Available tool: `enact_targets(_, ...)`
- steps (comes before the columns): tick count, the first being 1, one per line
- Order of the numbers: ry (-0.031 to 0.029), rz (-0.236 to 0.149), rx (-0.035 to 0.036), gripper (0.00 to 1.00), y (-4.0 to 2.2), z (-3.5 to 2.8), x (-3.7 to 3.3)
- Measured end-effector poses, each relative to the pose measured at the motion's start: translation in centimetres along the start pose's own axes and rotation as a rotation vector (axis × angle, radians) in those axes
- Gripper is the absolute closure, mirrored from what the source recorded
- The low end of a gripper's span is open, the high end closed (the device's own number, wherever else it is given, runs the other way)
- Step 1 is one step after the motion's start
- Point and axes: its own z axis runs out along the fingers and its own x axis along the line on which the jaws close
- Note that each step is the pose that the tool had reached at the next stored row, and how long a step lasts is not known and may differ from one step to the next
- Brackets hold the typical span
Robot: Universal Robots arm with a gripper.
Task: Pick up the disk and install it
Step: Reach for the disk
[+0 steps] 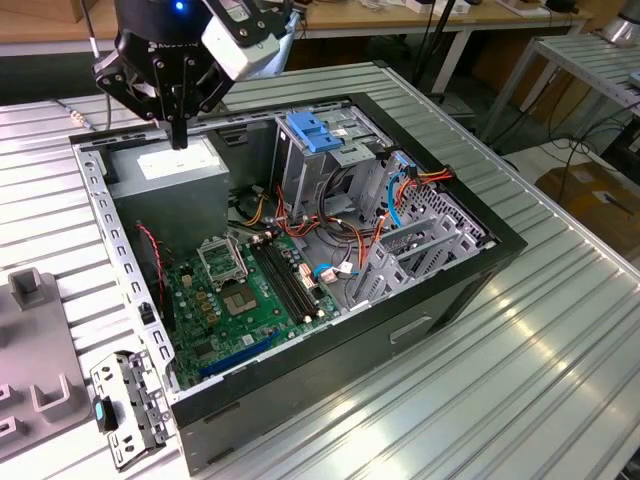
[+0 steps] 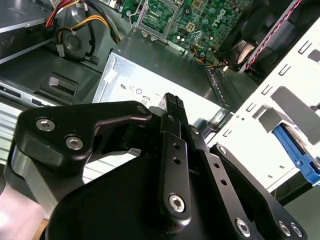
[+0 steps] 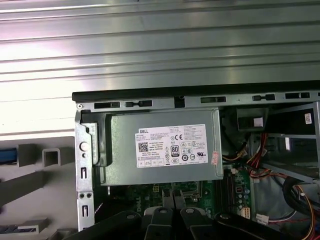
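Starting right at the gripper (image 1: 178, 132): pressed together, fingertip against fingertip, pinching nothing, pointing straight down. Hanging just above the power supply (image 3: 122, 150), not touching it, lined up over its white label (image 3: 171, 146).

Moving outward from the tool, running into the perforated wall of the open computer case (image 1: 108, 220) close beside the fingertips. Dropping lower and further off, down on the case floor, catching the green motherboard (image 1: 245, 295). Crossing to the side of the case opposite the gripper, picking out the grey drive bay (image 1: 335, 175) with a blue plastic bracket (image 1: 310, 133) sitting on top, plus orange and blue cables (image 1: 400, 195) trailing just beside it.

Now for the disk (image 2: 300, 159): glimpsed in the second wrist view as a blue carrier edge, lying outside the case wall, well apart from the fingertips and untouched.

Farthest out, taking in a grey fixture (image 1: 30, 300) and a loose metal plate (image 1: 125, 405) resting on the ribbed metal table (image 1: 560, 330) beside the case.
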Motion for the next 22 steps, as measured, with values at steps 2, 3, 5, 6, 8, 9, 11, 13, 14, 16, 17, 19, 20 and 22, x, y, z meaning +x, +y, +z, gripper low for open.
enact_targets(2,0.0001,0.000,0.0000,0.86,-0.01,0.00,0.13)
enact_targets(3,0.0001,0.000,0.0000,0.86,-0.01,0.00,0.19)
enact_targets(5,0.0001,0.000,0.0000,0.86,-0.03,0.00,0.32)
enact_targets(6,0.0001,0.000,0.0000,0.86,-0.03,-0.01,0.38)
enact_targets(8,0.0003,0.000,0.0000,0.86,-0.05,-0.01,0.59)
enact_targets(9,0.0003,0.000,0.0000,0.86,-0.05,-0.01,0.64)
enact_targets(11,0.0004,0.000,0.0000,0.86,-0.06,-0.01,0.80)
enact_targets(13,0.0004,0.000,0.0000,0.86,-0.07,-0.01,0.92)
enact_targets(14,0.0007,0.000,0.0000,0.86,-0.08,-0.02,1.00)
enact_targets(16,0.0010,0.000,0.0001,0.86,-0.09,-0.02,1.12)
enact_targets(17,0.0010,0.000,0.0001,0.86,-0.09,-0.02,1.17)
enact_targets(19,0.0014,0.000,0.0001,0.86,-0.10,-0.02,1.35)
enact_targets(20,0.0015,0.000,0.0000,0.86,-0.11,-0.01,1.42)
enact_targets(22,0.0019,0.000,0.0001,0.86,-0.12,-0.02,1.56)
